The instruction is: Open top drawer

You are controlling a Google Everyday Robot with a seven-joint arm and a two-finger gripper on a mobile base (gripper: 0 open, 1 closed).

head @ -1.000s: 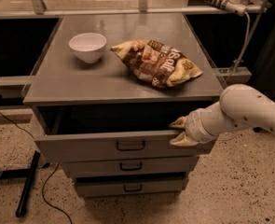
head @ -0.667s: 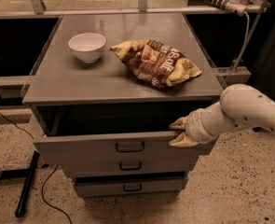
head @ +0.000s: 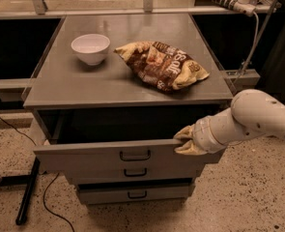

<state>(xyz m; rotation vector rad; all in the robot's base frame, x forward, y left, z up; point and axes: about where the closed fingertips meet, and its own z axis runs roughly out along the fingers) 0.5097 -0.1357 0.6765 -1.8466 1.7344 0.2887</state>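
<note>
Bench of grey sheet metal [head: 108, 86] fills the middle of the view, its flat top carrying two things. Under that top, the wide grey metal top drawer [head: 84, 157] stands pulled partway out of the bench front. Its dark inside shows behind the front panel, and its small black loop handle [head: 135, 155] sits mid-front. Two narrower grey drawers [head: 98, 173] sit below it in the bench. A thick white robot arm [head: 258, 117] reaches in from the bench's right side. A crumpled brown-and-yellow snack bag [head: 161, 64] lies on the bench top toward the right. A round white bowl [head: 90, 48] stands upright at the left rear. The tan two-fingered hand [head: 180, 141] is at the right end of the top drawer's front panel. Its fingers [head: 184, 132] are closed around the panel's top edge, clasping it.
</note>
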